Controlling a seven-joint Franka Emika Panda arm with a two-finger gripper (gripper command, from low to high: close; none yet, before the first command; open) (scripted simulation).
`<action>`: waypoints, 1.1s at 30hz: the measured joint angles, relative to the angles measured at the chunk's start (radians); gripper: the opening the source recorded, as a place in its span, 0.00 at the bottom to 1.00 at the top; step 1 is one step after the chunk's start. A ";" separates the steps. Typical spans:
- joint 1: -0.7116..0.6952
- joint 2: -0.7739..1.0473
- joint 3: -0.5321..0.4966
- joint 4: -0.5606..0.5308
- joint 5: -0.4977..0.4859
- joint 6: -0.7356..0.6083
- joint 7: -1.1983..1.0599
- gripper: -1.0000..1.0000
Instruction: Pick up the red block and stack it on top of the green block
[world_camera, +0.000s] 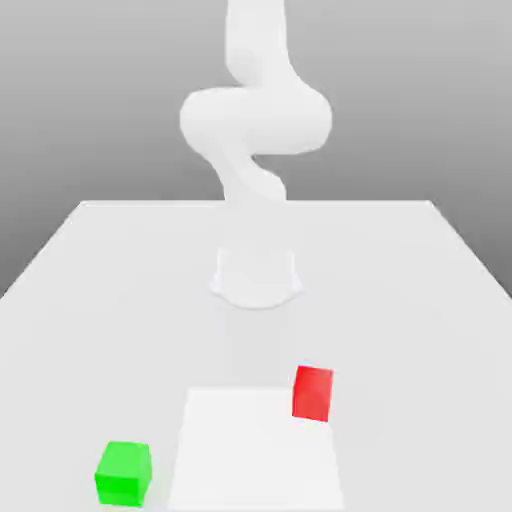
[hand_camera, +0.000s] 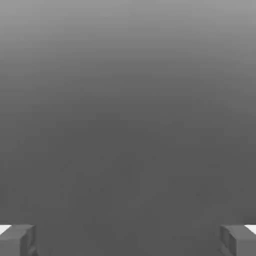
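The red block (world_camera: 313, 392) sits on the white table (world_camera: 400, 300) near the front, a little to the exterior view's right of centre. The green block (world_camera: 123, 473) rests at the front on the exterior view's left, well apart from the red one. In the hand view my gripper (hand_camera: 128, 242) is open: its two grey fingertips (hand_camera: 17, 240) stand far apart with nothing between them, against a plain grey background. Neither block lies between the fingers.
The white arm rises from its round base (world_camera: 256, 275) at the middle of the table and bends upward out of frame. A pale white rectangular shape (world_camera: 258, 450) lies at the front centre, between the two blocks and touching the red one's lower edge in the picture.
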 joint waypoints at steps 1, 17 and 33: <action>0.000 0.033 0.011 -0.029 0.005 0.024 0.017 0.50; 0.020 0.612 0.185 -0.495 0.041 0.439 0.344 0.50; 0.104 0.903 0.070 -0.494 -0.140 0.675 0.503 0.00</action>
